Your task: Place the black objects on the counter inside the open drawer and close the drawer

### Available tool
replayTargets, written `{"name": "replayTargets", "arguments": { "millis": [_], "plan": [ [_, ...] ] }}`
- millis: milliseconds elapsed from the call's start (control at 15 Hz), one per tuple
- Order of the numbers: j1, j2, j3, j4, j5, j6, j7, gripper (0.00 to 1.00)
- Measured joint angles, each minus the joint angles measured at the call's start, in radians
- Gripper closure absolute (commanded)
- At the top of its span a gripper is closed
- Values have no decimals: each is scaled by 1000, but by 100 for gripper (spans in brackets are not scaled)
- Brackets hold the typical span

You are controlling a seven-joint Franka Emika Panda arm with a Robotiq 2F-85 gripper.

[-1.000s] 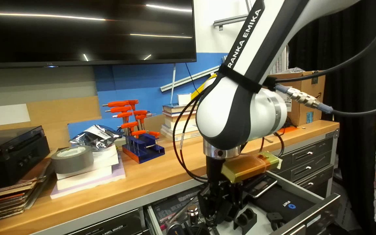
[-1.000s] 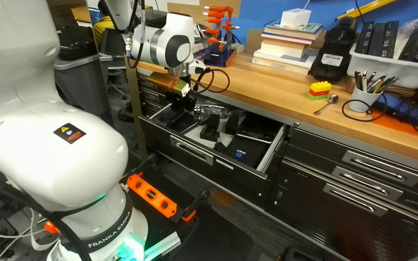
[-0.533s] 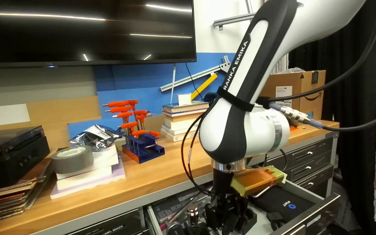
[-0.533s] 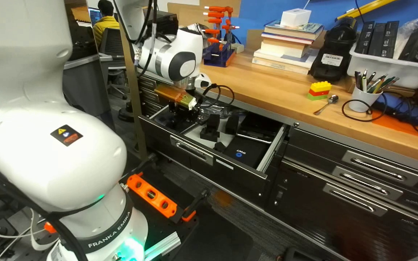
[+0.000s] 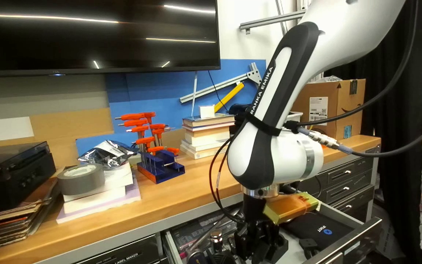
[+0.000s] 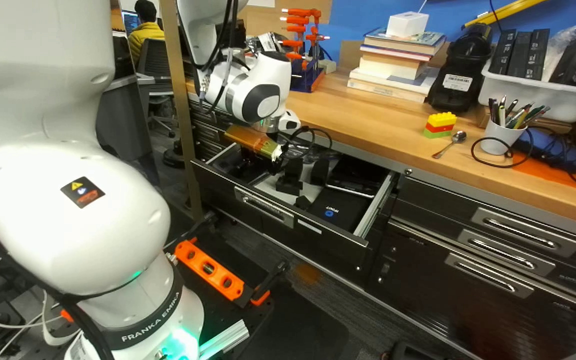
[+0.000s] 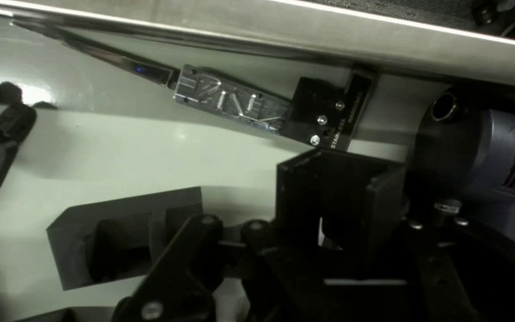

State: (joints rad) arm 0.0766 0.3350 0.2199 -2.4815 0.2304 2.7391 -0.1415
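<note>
My gripper (image 5: 258, 244) is down inside the open drawer (image 6: 338, 242), part open around an angular, notched black object (image 7: 300, 197) that stands up between its fingers in the wrist view. The pads are too dark to make out, and I cannot tell whether the object touches the drawer floor. Beside it in the drawer a notched black block (image 7: 74, 250) lies on the pale bottom. Further black pieces, a tall block (image 6: 319, 171) and a small one (image 5: 308, 245), are in there too. The wooden counter (image 6: 368, 112) runs behind the drawer.
Near the drawer's front wall (image 7: 329, 33) lies a metal-handled tool (image 7: 235, 100), with a blue-grey device (image 7: 508, 147) next to it. A flat black case (image 6: 335, 210) fills one end. Books (image 6: 393, 65), a toy-brick stack (image 6: 439, 125) and a spoon (image 6: 450, 145) rest on the counter.
The arm has come down, lowering the gripper deeper into the drawer and a little to the right in both exterior views. It stays part open; the drawer has not moved.
</note>
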Motion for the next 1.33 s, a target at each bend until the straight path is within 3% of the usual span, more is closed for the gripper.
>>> {"name": "replayTargets", "arguments": {
  "millis": [133, 200, 333, 800, 1133, 1333],
  "plan": [
    [-10, 11, 1, 11, 0, 1, -3, 85],
    [-16, 16, 1, 16, 0, 1, -5, 60],
    [-29, 23, 1, 23, 0, 1, -6, 52],
    [-39, 27, -38, 29, -14, 3, 2, 0],
    [-34, 22, -53, 29, -45, 7, 36, 0],
    [7, -1, -111, 28, -133, 5, 154, 0]
  ]
}}
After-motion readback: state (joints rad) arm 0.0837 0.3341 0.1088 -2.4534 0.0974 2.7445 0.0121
